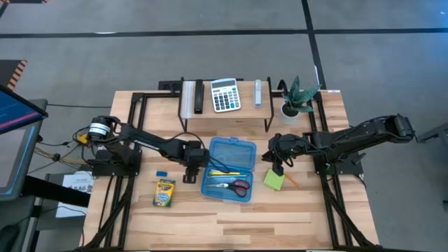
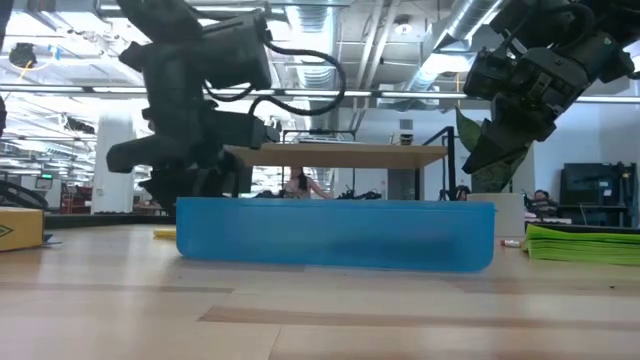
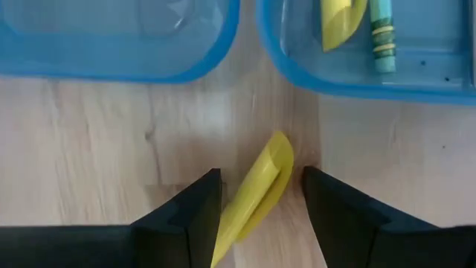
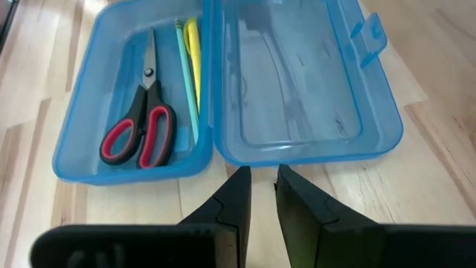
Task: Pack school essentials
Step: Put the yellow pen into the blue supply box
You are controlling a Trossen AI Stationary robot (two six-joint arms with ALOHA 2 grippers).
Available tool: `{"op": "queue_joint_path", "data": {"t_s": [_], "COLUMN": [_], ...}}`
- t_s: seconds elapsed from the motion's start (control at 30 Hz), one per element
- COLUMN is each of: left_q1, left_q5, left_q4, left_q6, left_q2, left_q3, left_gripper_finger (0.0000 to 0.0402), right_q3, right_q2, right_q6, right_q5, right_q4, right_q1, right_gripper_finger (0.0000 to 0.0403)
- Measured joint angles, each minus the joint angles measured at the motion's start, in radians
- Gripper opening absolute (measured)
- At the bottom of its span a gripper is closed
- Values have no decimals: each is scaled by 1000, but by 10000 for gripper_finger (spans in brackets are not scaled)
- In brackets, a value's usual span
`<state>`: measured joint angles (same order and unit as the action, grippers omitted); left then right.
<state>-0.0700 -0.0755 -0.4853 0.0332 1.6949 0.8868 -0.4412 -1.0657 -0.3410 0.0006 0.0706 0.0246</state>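
Here the blue case (image 1: 227, 168) lies open at frame centre, red-handled scissors (image 1: 233, 186) inside; left tool (image 3: 260, 205) fingers apart around a yellow highlighter (image 3: 256, 190); right tool (image 4: 263, 195) slightly apart, empty.

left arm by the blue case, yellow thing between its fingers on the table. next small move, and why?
Probably close the left gripper on the yellow highlighter. It lies on the wood between the open fingers, just outside the open blue pencil case, which already holds the red-handled scissors. Once gripped, it could be lifted over the rim. The right gripper waits beside the case.
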Motion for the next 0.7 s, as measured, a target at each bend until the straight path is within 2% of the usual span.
{"op": "queue_joint_path", "data": {"t_s": [0.23,0.33,0.5,0.57,0.7], "left_q1": [16,24,31,33,35], "left_q5": [23,41,54,52,29], "left_q4": [-4,-4,-5,-4,-29], "left_q6": [16,27,32,27,-3], "left_q2": [42,41,41,41,43], "left_q3": [2,1,1,1,13], "left_gripper_finger": [164,126,30,16,13], "right_q3": [0,0,0,0,0], "right_q2": [0,0,0,0,0], "right_q6": [10,3,21,32,61], "right_q5": [0,-1,-1,-1,0], "right_q4": [3,4,3,0,0], "right_q1": [-3,-8,-9,-15,-21], "right_gripper_finger": [88,88,88,88,88]}}
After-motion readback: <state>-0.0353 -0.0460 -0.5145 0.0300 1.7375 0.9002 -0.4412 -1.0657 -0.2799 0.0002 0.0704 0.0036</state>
